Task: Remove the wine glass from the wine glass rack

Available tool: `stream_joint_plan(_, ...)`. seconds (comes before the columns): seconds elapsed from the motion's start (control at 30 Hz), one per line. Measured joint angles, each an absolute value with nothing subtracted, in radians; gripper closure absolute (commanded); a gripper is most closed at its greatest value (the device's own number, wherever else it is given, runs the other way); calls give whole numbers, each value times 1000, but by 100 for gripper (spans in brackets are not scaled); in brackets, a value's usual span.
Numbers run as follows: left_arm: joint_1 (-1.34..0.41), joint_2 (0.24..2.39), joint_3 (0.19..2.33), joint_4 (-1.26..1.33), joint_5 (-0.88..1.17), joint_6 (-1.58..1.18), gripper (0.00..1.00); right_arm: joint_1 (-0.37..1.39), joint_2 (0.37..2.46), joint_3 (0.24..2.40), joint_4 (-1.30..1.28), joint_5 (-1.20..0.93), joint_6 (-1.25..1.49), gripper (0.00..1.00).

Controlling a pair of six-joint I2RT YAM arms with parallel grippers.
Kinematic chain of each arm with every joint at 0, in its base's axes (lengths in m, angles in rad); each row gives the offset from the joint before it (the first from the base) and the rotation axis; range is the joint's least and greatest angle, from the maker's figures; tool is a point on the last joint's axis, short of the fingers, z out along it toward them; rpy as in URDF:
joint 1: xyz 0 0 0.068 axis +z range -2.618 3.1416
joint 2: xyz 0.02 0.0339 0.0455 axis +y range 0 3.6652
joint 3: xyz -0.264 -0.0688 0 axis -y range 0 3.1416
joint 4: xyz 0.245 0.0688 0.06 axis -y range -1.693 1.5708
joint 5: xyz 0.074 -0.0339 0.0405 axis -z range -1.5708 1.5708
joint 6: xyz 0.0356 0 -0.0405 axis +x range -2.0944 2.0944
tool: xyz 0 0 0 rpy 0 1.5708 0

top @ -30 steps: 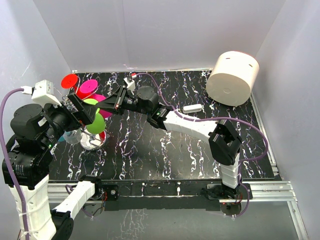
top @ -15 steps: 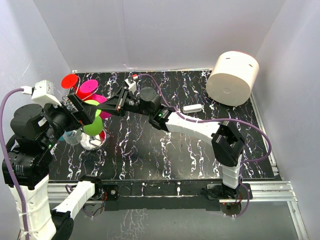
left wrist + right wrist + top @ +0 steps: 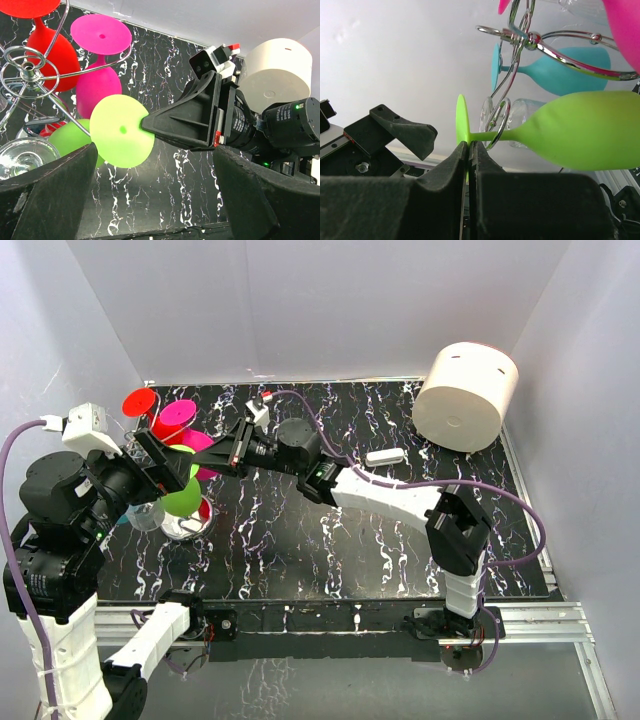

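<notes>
1. Right gripper: the fingers are pressed together and pinch the rim of the flat foot of the green glass (a thin disc, seen edge-on in the right wrist view).
2. Green glass: it is upside down at the rack, with the foot up and the bowl down. The stem passes a wire loop. Whether it bears on the wire cannot be told.
3. Rack: it stands on the table near the 9 o'clock edge in the top view, with its round base on the surface.
4. Left gripper: the fingers are spread wide and grip nothing. It is held beside the rack on the 9 o'clock side. In the left wrist view, the green foot shows between its fingers.
5. Other glasses on the rack:
   - The red glass and pink glass hang at 12 o'clock of the green foot in the left wrist view.
   - The clear glass sits at 8 o'clock of the green foot.
   - The teal glass shows behind the wires in the right wrist view.
6. Cylinder: it is cream, sits at the table's 1 o'clock corner, and is well apart from the rack.
</notes>
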State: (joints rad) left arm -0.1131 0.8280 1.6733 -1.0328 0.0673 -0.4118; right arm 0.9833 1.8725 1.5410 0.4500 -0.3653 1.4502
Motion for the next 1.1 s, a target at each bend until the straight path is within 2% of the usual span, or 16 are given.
stream_joint_plan(1.1, -113, 827, 1673, -1033, 67, -412, 1, 1002, 1944, 1674, 367, -257, 1435, 100)
